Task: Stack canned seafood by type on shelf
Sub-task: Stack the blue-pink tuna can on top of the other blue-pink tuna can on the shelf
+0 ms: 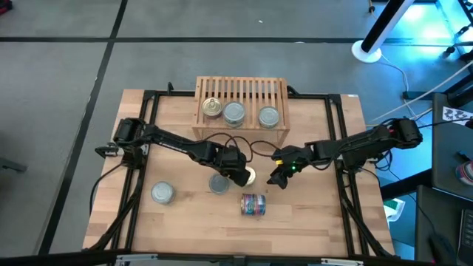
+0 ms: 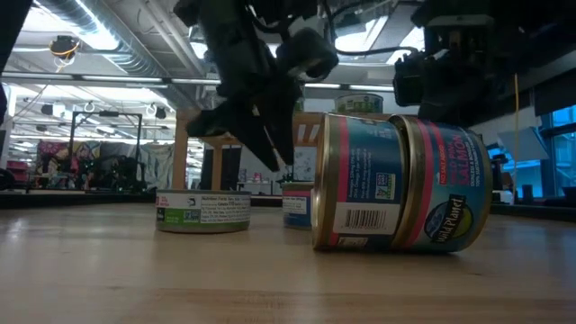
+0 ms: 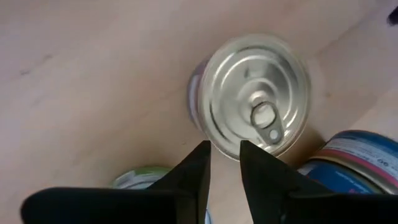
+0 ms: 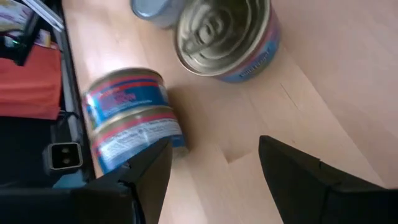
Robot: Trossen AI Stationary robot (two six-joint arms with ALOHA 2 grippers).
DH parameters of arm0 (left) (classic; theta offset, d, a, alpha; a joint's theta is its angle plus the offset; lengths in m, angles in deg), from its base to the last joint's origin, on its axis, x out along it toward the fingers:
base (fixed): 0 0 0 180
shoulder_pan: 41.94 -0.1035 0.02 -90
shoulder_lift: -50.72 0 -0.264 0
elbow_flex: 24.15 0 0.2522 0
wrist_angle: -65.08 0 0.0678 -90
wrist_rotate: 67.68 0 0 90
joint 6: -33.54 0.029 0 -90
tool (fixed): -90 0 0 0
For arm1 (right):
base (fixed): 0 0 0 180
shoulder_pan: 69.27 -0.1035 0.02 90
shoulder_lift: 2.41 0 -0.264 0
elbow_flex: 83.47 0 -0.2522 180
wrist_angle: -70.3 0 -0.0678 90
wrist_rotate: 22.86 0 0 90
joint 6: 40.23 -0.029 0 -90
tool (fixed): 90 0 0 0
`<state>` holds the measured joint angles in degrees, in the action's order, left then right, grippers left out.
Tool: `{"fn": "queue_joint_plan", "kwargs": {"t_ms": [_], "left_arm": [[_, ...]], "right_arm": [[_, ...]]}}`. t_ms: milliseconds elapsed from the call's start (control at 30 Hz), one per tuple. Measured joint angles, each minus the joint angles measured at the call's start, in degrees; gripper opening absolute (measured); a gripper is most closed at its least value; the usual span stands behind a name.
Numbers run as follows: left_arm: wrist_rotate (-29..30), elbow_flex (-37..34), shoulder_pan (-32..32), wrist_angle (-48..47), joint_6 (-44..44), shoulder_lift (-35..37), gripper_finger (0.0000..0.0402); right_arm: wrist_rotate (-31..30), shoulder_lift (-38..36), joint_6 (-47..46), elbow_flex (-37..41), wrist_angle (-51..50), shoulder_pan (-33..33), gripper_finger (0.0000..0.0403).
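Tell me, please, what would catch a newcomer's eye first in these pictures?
Probably the blue-and-red labelled tins lying on their side near the table's front edge, apparently two end to end. Next, the left gripper and right gripper hang close together over mid-table, while three tins stand on the wooden shelf behind.

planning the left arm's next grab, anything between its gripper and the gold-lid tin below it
Nothing visible. The left gripper hangs just above the gold-lid tin, fingers slightly apart, with only air between. A grey tin sits beside it, not in the way.
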<state>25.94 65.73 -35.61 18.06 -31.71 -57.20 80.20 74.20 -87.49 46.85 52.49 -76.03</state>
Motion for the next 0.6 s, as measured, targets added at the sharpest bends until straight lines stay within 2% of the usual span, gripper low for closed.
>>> {"fn": "queue_joint_plan", "kwargs": {"t_ms": [600], "left_arm": [[-0.6, 0.0, -1.7, 0.0, 0.3, -1.9, 0.0076]], "right_arm": [[-0.6, 2.1, 1.2, 0.0, 3.2, 0.0, 0.0244]]}}
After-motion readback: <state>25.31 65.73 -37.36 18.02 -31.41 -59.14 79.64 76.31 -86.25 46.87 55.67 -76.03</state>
